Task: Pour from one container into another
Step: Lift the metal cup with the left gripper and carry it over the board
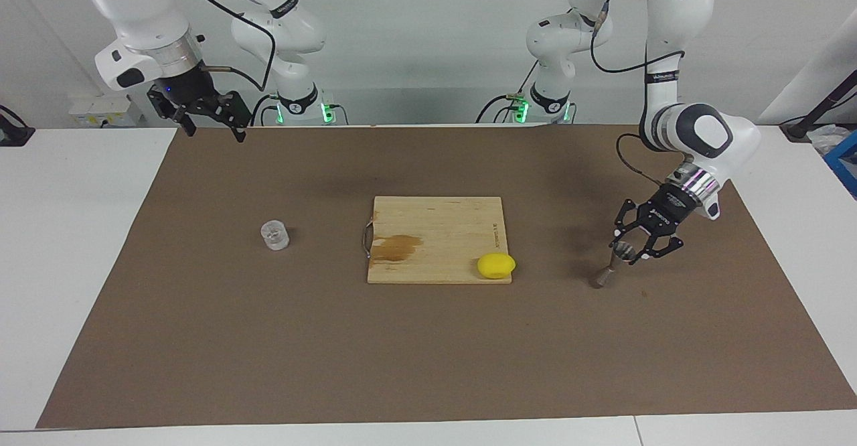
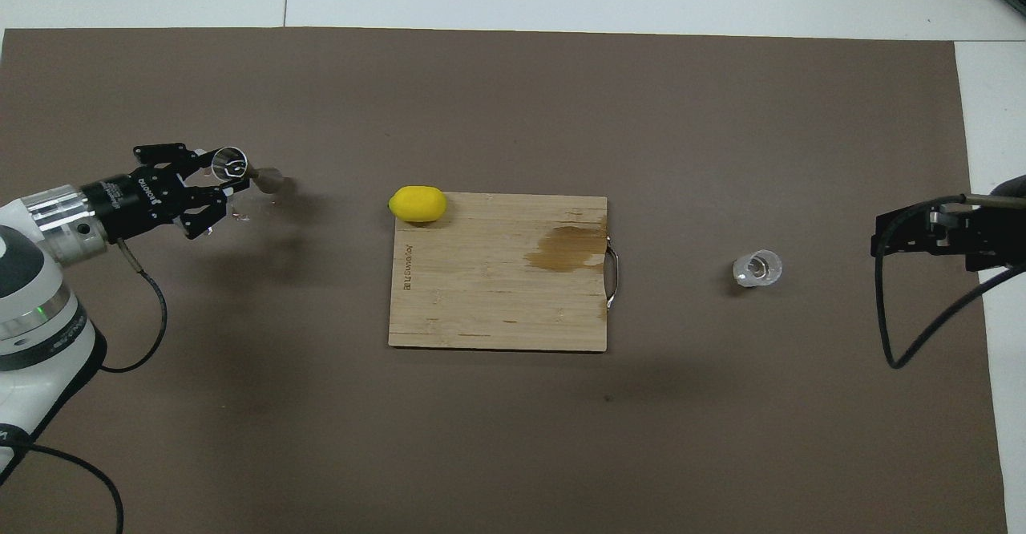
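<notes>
White, rounded arm casings are joined by silver wrist rings to black skeletal grippers; black cables are looped alongside.

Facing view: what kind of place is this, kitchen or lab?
Likely a robotics lab bench staged as a kitchen: two white Franka arms, a brown paper mat on white tables, a wooden cutting board with a yellow lemon.

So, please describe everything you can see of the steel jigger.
The jigger is small, of shiny steel, hourglass-shaped: two cones joined at a narrow waist. It is tilted, not upright; its lower cone is clear of the brown mat and its open upper cone sits between the fingers of the left hand. It is toward the left arm's end of the table, apart from the cutting board. No contents are visible.
</notes>
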Motion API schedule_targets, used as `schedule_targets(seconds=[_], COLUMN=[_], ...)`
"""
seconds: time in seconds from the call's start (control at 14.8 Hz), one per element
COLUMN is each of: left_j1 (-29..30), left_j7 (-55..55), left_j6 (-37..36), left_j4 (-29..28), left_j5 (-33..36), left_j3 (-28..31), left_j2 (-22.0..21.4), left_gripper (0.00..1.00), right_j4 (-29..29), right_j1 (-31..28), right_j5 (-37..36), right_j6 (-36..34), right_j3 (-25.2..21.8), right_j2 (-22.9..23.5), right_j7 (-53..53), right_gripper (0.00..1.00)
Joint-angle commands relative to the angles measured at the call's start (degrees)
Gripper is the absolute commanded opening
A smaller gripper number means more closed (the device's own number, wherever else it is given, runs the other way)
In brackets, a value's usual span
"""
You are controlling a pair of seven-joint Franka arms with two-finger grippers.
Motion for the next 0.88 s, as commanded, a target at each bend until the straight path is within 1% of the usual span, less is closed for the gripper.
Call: schedule_targets(seconds=[0.0, 0.14, 0.27, 0.41, 0.81], left_j1=[-5.57, -10.58, -15.67, -20.6, -34.04], left_j7=[-0.56, -0.56, -0.65, -1.17, -3.46], left_j6=[-0.48, -0.22, 1.09, 5.38, 17.51], left_j4=[0.84, 1.89, 3.21, 4.44, 4.79], left_j5=[-4.24, -8.37, -10.49, -13.74, -17.26], left_j3=[0.59, 0.68, 0.77, 0.77, 0.77], left_j2=[-0.77, -0.68, -0.59, -0.42, -0.24], left_gripper=[0.0, 0.0, 0.0, 0.0, 0.0], right_j4=[-0.76, -0.76, -0.76, -0.76, -0.76], right_j1=[-0.7, -0.7, -0.7, -0.7, -0.7], right_j5=[1.19, 1.19, 1.19, 1.19, 1.19], right_j6=[-0.2, -0.2, -0.2, -0.2, -0.38], right_j3=[0.2, 0.2, 0.2, 0.2, 0.2], right_j2=[-0.97, -0.97, -0.97, -0.97, -0.97], right_j7=[0.3, 0.3, 0.3, 0.3, 0.04], right_gripper=[1.0, 1.0, 1.0, 1.0, 1.0])
